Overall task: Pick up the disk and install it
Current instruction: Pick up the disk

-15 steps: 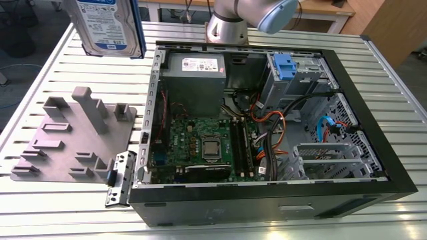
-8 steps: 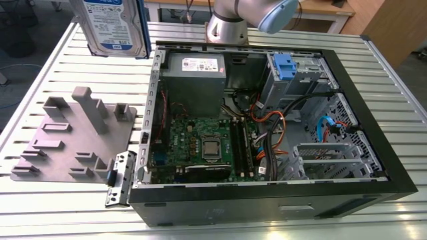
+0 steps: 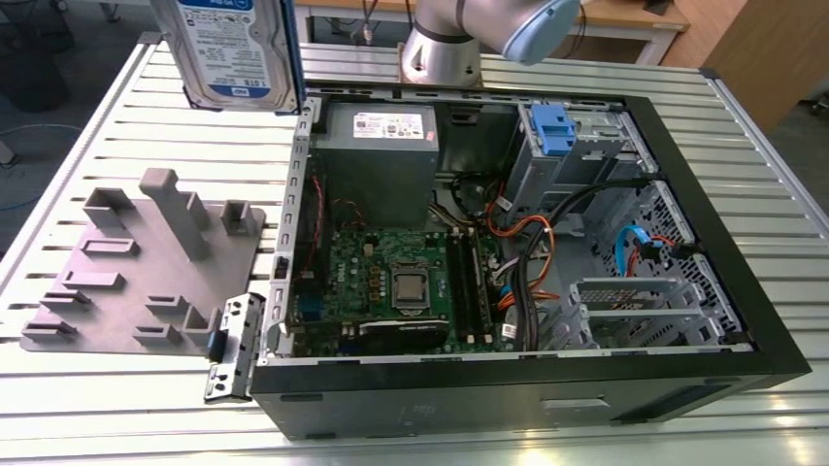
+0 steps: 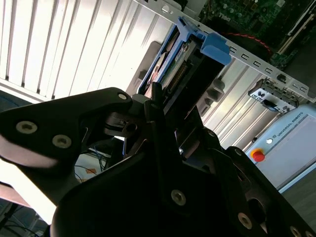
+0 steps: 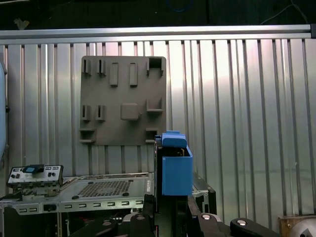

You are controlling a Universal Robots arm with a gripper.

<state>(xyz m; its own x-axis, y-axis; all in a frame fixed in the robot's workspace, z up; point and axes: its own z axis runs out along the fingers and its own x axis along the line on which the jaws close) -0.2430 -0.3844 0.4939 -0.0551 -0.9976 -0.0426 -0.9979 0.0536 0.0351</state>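
- Grip comes first: in the second wrist view the gripper (image 4: 174, 111) has its black fingers (image 4: 192, 123) clamped on the disk (image 4: 180, 66), which is framed by blue side rails. The hold looks to sit at one end, so I judge a twist or slip in the fingers to be the nearest risk.
- Height is the next worry. In the exterior view the disk hangs label-out at the upper left of the frame, above the slatted table (image 3: 116, 408). If dropped there it would likely strike the metal slats or the grey fixture plate (image 3: 143, 282) at the lower left.
- Computer case (image 3: 706, 194) lies open at centre and right, and its left edge is just beside the disk. A tilted disk could clip that rim.
- Loose cables (image 3: 545, 238) cross the middle of the case and could snag or get pinched.
- Drive cage with its blue latch (image 3: 550, 131) stands at the upper right of centre. Skewed rails there would probably jam.
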